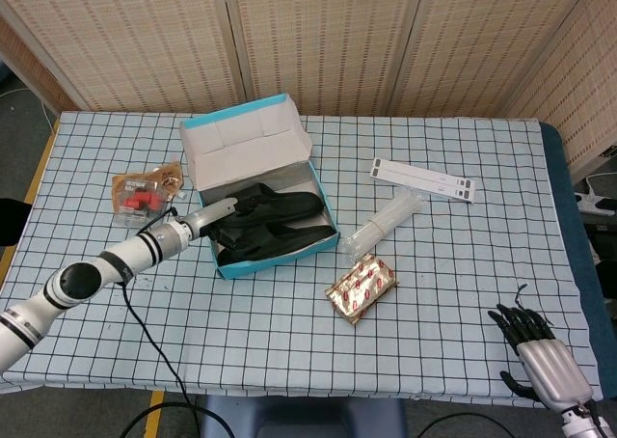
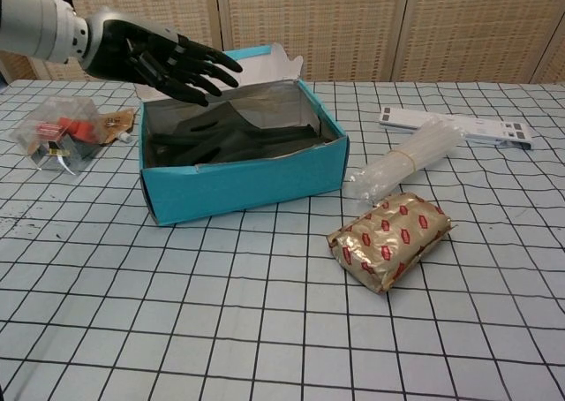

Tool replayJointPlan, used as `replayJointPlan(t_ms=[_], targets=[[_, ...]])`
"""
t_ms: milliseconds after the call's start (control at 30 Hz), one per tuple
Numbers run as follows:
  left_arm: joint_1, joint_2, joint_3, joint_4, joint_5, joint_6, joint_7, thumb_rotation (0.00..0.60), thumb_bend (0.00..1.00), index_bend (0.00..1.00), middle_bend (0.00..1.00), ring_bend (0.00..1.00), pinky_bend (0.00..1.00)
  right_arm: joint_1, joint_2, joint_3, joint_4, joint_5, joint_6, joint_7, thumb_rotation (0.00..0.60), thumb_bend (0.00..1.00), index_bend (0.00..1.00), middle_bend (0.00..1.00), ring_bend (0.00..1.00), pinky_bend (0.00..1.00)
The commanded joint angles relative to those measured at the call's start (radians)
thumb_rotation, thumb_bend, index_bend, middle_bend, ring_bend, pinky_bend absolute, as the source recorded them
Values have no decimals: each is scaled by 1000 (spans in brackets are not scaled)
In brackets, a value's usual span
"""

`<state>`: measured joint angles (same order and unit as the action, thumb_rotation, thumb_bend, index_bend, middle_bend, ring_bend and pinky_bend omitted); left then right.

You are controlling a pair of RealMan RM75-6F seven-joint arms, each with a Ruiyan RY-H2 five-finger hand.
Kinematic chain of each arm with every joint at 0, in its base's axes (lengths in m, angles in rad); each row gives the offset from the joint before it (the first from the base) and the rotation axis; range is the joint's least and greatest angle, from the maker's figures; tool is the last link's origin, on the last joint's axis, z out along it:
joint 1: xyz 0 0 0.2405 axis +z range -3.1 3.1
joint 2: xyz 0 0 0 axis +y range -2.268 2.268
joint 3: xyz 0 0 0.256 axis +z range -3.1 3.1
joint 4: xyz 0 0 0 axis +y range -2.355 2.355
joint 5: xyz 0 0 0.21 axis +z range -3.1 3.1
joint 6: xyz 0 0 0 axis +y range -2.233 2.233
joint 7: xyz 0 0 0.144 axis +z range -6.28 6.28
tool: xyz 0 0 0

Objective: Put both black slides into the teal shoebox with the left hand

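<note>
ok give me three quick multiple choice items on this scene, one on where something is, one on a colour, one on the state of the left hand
1. Where do the black slides lie?
A. on the cloth beside the box
B. inside the teal shoebox
C. on the gold packet

2. What colour is the shoebox's outer wall?
A. teal
B. red
C. white

3. How is the left hand?
A. gripping a slide
B. pressing the lid shut
C. empty, fingers spread, above the box

Answers:
1 B, both slides show dark within the box walls.
2 A, the chest view shows a teal front wall.
3 C, the chest view shows its fingers apart, holding nothing.
</note>
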<state>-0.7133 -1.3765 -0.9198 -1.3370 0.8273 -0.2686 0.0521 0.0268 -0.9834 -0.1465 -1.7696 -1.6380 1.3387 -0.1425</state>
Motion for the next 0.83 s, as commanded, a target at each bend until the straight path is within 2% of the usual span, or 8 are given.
replayJointPlan(t_ms=[33,200,300,400,433,533,567,833], targets=[[191,42,-79,-184,52,100,126,600,445,0,0,0,58,-1,-7,3,8,-9,10,5,600,207,0,0,0,0],[542,42,-106,-456,273,354,302,600,443,0,0,0,54,-15,-38,24,39,-34,73,16,600,207,0,0,0,0],[783,21,-75,-581,510,543,320,600,444,0,0,0,45,-32,-66,40,61,-49,131,29,600,207,0,0,0,0],[965,33,64,-579,849,830,182,600,443,0,0,0,27,-49,-103,58,92,-64,188,30,600,205,0,0,0,0],[1004,48,149,-518,991,984,78,600,442,0,0,0,22,-54,-112,60,102,-67,198,24,600,204,0,0,0,0],[1025,43,308,-273,1197,1337,-132,600,441,0,0,0,13,-60,-118,59,106,-61,199,12,600,204,0,0,0,0],[1019,40,330,-218,1215,1388,-135,600,441,0,0,0,11,-60,-118,60,105,-58,198,6,600,204,0,0,0,0],[947,73,427,-133,1149,1524,-111,600,441,0,0,0,11,-72,-112,56,84,-59,208,-19,600,204,0,0,0,0]])
